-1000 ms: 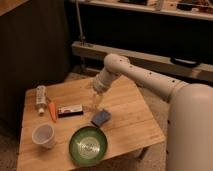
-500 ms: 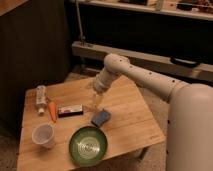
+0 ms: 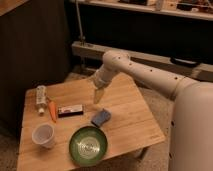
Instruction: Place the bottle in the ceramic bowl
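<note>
The bottle [image 3: 41,97] lies at the wooden table's [image 3: 131,126] left edge, just beside a carrot [image 3: 52,110]. It looks light, stiff and probably slick, so it is best taken across its mid-body. The ceramic bowl [image 3: 88,146] sits near the front edge. The gripper [image 3: 97,96] hangs over mid-table, well apart from the bottle; whether it is open or closed cannot be told.

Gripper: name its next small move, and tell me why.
Probably move the gripper toward the small slim pale bottle. It hangs over the wooden table's middle, while the bottle lies near the table's edge beside the orange carrot, not yet in the green ceramic bowl.
</note>
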